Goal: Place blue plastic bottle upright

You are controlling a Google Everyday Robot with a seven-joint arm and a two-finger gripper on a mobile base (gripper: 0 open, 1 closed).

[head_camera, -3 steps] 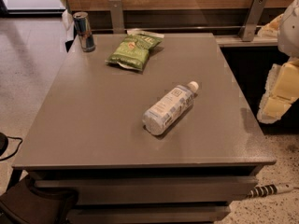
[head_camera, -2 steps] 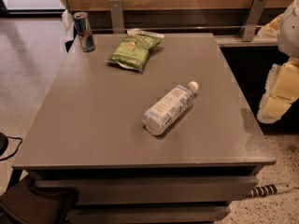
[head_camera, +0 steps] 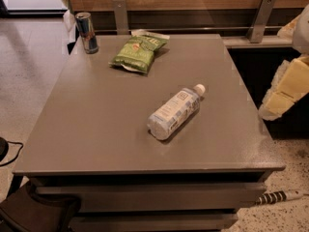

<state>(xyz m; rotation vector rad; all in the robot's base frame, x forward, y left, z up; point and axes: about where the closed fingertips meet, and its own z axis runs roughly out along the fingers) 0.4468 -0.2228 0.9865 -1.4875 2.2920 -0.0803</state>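
Tbl point(head_camera: 96, 120): bottle point(head_camera: 174, 113) sideways, gripper point(head_camera: 280, 98) rt edge

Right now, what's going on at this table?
The blue plastic bottle lies on its side in the middle of the table, untouched, cap toward the back right. The gripper hangs beyond the table's right edge, apart from the bottle. A metal can and a green snack bag sit at the back left.
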